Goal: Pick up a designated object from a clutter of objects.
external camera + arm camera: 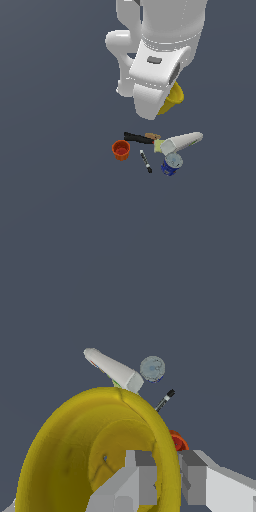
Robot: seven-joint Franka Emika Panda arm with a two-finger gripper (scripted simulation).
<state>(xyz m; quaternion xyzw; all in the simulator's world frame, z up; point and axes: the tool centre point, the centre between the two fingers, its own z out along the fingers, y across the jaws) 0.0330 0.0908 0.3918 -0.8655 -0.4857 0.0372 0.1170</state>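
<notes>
Got my gripper [162, 476] clamped across the wall of the small round yellow plastic cup [100, 451], which hangs clear above the clutter on the table [50, 175]. Pick looks basically done. Next I'd just hold steady.

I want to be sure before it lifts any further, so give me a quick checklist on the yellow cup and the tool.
1. Right object held: yellow cup, ok.
2. Tool fingers straddle the cup wall, one inside, one outside: ok.
3. Cup apart from the clutter in the exterior view: ok.
4. Orange-red cup left behind: ok.
5. Blue can and white container undisturbed: cannot tell.
6. Grip firmness: cannot tell.
</notes>
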